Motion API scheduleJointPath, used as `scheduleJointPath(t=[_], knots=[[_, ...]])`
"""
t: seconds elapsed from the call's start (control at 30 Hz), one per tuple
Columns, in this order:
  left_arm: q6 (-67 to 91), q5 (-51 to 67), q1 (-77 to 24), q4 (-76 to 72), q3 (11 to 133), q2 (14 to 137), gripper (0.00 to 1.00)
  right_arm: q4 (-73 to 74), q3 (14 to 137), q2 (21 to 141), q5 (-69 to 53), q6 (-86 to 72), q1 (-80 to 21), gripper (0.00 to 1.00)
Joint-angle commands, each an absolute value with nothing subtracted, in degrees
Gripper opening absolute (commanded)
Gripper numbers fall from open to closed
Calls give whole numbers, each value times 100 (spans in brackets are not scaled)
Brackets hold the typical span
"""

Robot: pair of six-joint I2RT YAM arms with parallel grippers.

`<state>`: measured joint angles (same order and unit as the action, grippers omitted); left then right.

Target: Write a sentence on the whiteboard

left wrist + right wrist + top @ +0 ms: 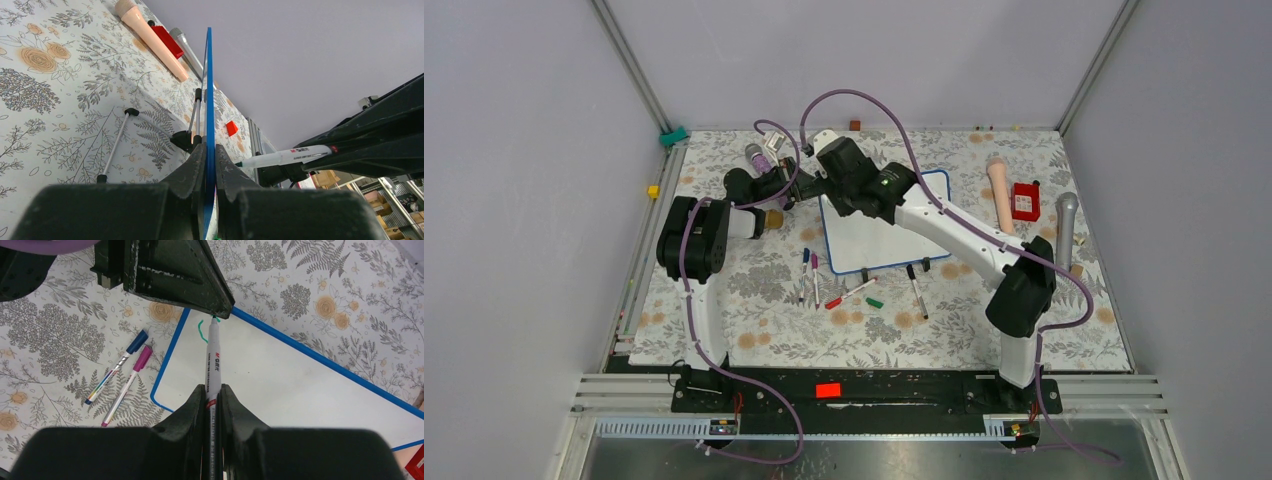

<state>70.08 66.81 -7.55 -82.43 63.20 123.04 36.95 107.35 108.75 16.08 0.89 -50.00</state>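
The whiteboard [894, 235] stands on legs on the floral table, white with a thin blue frame. It fills part of the right wrist view [280, 375] and shows edge-on in the left wrist view [208, 90]. My left gripper [210, 150] is shut on the board's blue left edge near its far corner, and it also shows in the top view [812, 186]. My right gripper [213, 389] is shut on a white-bodied green marker [214, 355], whose tip sits at the board's surface beside the left gripper's fingers [175, 275]. Of the sentence, only one short green curved stroke [201, 330] shows.
Loose markers lie in front of the board: blue and magenta ones [809, 268], a red one [849, 293], a black one [917, 290] and a green cap [875, 302]. A peach microphone [1000, 190], a red box [1025, 201] and a grey microphone [1065, 225] lie at the right.
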Motion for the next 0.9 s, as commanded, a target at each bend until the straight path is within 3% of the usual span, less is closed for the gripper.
scheduleJointPath(t=[0.0,0.87], knots=[[6888,7128,-835,-8491,6195,12139,0,3668,11050,10944,1784,171,-5010,0],[6862,7153,-841,-8499,6154,12094,0,3669,10986,11127,1705,141,-5008,0]])
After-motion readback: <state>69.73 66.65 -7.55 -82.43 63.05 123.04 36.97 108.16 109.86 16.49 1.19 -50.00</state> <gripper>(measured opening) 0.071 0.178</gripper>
